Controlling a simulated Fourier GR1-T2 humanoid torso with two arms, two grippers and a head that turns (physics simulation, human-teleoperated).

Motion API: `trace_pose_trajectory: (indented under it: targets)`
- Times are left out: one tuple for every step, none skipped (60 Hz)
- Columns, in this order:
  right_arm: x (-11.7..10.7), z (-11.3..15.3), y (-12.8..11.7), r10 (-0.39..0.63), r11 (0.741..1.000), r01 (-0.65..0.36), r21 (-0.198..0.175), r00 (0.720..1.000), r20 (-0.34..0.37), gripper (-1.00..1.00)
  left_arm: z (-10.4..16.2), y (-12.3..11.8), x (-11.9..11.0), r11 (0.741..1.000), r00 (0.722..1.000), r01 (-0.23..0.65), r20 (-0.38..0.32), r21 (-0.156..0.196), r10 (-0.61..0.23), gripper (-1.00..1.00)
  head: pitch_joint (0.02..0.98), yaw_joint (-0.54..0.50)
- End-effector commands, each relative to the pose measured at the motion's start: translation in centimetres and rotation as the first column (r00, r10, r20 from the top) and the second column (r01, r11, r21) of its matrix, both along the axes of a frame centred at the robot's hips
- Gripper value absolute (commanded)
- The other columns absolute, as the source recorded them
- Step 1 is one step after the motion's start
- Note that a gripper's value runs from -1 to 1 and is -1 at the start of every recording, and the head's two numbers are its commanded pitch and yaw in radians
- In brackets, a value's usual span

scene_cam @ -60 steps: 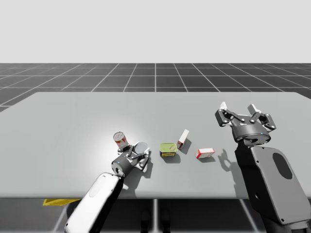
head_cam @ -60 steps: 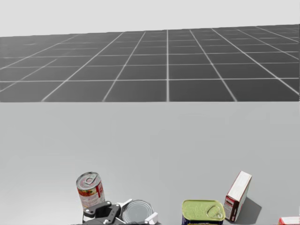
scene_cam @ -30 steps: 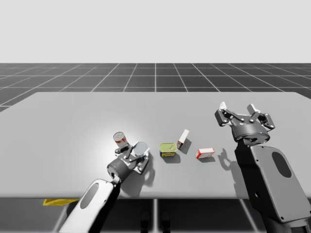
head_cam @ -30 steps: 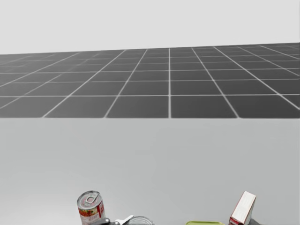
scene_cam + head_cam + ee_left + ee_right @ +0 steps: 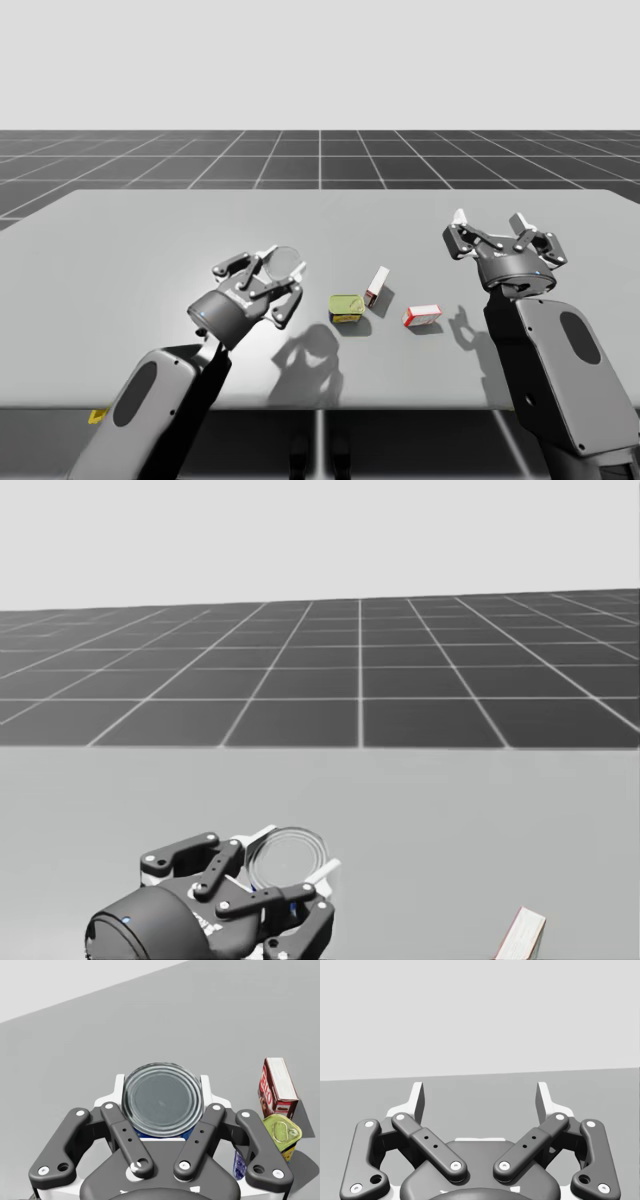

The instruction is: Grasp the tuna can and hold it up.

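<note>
My left arm [image 5: 150, 410] comes in over the near edge of the tabletop [image 5: 150, 230]. Its tool [image 5: 162, 1085] is clamped on the tuna can [image 5: 162, 1097]: in the left wrist view the two white fingertips [image 5: 119, 1084] press the can's rim from opposite sides. The can's flat silver lid faces back toward the wrist, and a strip of its blue side shows under the lid. The high view shows tool and can held clear of the tabletop, over its near left part, with their shadow lying on the surface below and a little to the right.

To the right of the held can stands the green tin [image 5: 346, 307], rectangular with rounded corners, its lid upward. Just beside it, slightly further back, is the tall box [image 5: 377, 285], white and red, standing on end and leaning a little. The flat box [image 5: 422, 316], red and white, lies to the right of the tin, near it but apart.

Further right, my right arm [image 5: 555, 380] rises from the near edge. Its tool [image 5: 481, 1097] is raised above the tabletop with its fingers spread wide apart and nothing between them; its shadow falls just beside the flat box.

Past the far edge of the tabletop stretches a dark gridded floor [image 5: 320, 155].
</note>
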State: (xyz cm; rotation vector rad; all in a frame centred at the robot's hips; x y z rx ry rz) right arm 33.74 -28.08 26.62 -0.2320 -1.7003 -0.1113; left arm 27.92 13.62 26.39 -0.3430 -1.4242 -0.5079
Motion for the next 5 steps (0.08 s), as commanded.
trace_pose_trajectory:
  targets:
    - [0.0, 0.0, 0.0, 0.000, 1.000, 0.000, -0.005, 1.000, 0.003, -1.00, 4.9, -1.0, 0.3, 0.994, 0.988, 0.109, 0.113, -0.007, -0.107, 0.91, 0.391, 0.09]
    - [0.1, 0.0, -0.1, 0.000, 1.000, 0.000, -0.005, 1.000, 0.003, -1.00, 5.4, -1.0, 0.3, 0.994, 0.986, 0.108, 0.128, -0.007, -0.106, 0.92, 0.390, 0.09]
    - [0.1, 0.0, -0.1, 0.001, 1.000, -0.001, -0.006, 1.000, 0.003, -1.00, 6.0, -0.9, 0.3, 0.994, 0.984, 0.107, 0.141, -0.008, -0.105, 0.92, 0.389, 0.09]
    - [0.1, 0.0, -0.1, 0.001, 1.000, -0.001, -0.006, 1.000, 0.003, -1.00, 6.3, -0.9, 0.3, 0.994, 0.984, 0.105, 0.149, -0.009, -0.102, 0.94, 0.389, 0.09]
    - [0.1, 0.0, -0.1, 0.001, 1.000, -0.001, -0.006, 1.000, 0.003, -1.00, 6.6, -0.9, 0.2, 0.995, 0.983, 0.104, 0.155, -0.009, -0.101, 0.92, 0.389, 0.09]
